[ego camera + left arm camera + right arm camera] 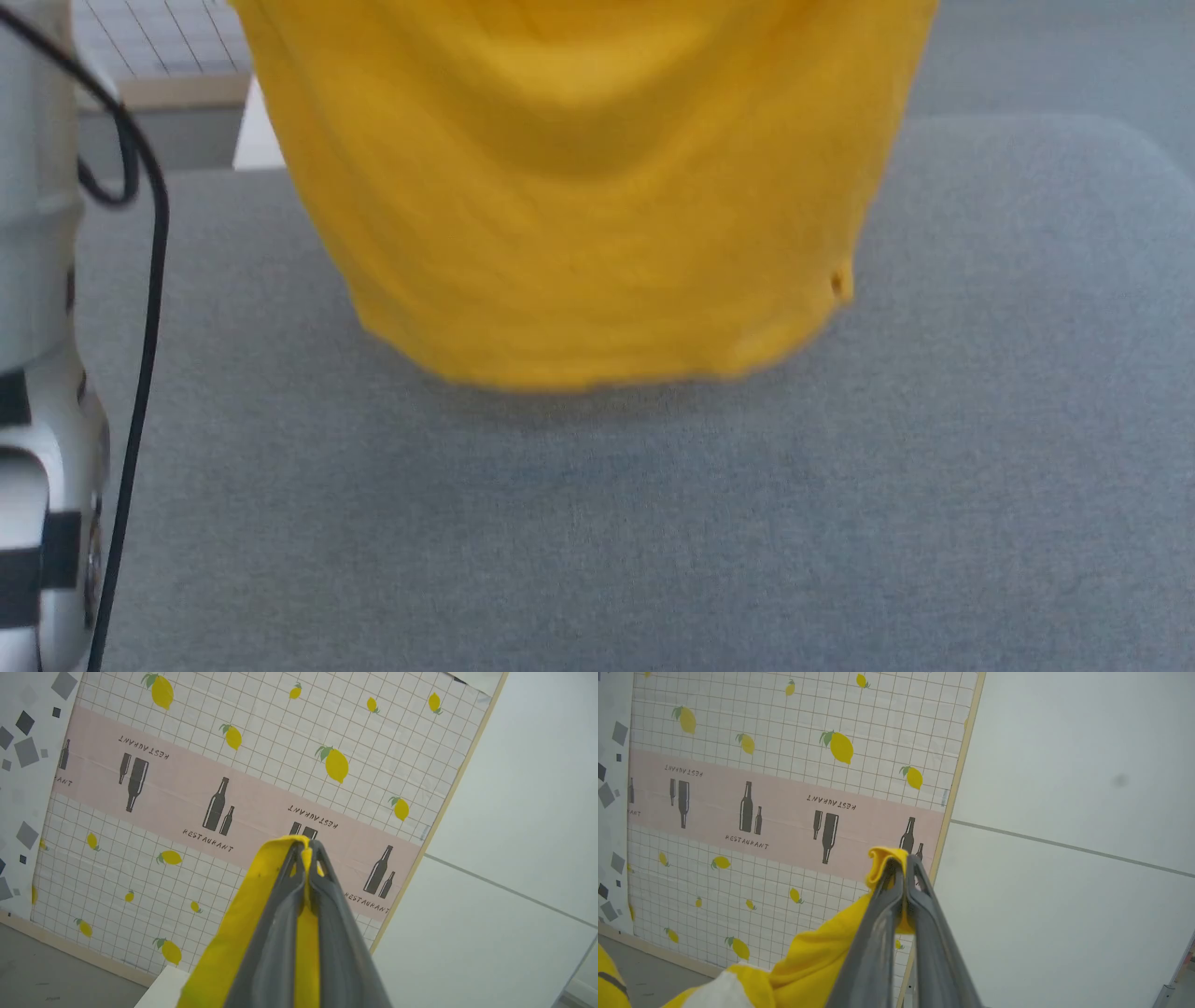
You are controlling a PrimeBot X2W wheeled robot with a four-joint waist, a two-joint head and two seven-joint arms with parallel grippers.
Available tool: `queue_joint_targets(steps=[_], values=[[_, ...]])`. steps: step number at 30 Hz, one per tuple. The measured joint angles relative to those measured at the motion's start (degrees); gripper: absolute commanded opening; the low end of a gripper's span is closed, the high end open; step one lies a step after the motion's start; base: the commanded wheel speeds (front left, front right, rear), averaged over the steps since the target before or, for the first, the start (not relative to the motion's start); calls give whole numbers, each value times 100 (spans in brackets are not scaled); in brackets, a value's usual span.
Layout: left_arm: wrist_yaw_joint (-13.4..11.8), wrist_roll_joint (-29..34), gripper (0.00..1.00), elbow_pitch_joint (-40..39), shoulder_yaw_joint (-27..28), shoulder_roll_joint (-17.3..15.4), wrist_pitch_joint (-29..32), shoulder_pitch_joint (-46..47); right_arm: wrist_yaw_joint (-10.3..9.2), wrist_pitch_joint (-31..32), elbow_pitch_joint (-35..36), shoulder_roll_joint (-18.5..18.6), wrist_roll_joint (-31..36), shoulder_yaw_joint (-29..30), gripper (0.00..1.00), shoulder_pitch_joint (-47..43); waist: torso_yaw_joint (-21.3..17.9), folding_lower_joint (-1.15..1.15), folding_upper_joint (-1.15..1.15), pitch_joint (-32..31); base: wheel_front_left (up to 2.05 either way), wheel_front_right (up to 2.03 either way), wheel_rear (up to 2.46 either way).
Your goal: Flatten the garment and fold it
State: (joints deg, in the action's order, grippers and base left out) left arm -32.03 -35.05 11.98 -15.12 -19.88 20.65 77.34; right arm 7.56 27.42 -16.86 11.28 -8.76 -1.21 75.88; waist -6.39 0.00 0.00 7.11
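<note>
The garment point(588, 205), a bright yellow T-shirt, hangs in the air over the grey padded surface point(653, 523), its bottom hem a little above it. The side facing the head camera is plain yellow. My left gripper point(306, 847) is shut on a pinch of the garment point(233, 942), whose yellow cloth trails down to the left of the fingers. My right gripper point(903, 861) is shut on another bunched edge of the garment point(817, 952), and a white patch of its print shows at the bottom left of that view. Both grippers point up toward the wall.
A wall panel point(233, 788) printed with lemons and bottles stands behind, with a plain white wall point(1064, 812) to its right. My pale left forearm point(37, 373) with a black cable point(140, 327) rises at the left edge. A white block point(257, 140) sits beyond the surface.
</note>
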Motion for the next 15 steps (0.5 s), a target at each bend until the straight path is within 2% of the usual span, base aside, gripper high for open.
queue_joint_targets(steps=[6, 13, 15], values=[[-12, 175, 0, 320, 21, 444, -844, 882, 0, -655, -733, 56, 328, -33, 0, 984, 16, 0, 0, 803, 0, 0, 0], [278, 158, 0, 476, 266, 703, -1949, 1279, 0, -1369, -1307, 190, 626, 60, 0, 1866, 114, 0, 0, 1744, 0, 0, 0], [441, 97, 0, 503, 349, 748, -2256, 1283, 0, -1583, -1424, 303, 730, 62, 0, 2002, 156, 1, 0, 2015, 0, 0, 0]])
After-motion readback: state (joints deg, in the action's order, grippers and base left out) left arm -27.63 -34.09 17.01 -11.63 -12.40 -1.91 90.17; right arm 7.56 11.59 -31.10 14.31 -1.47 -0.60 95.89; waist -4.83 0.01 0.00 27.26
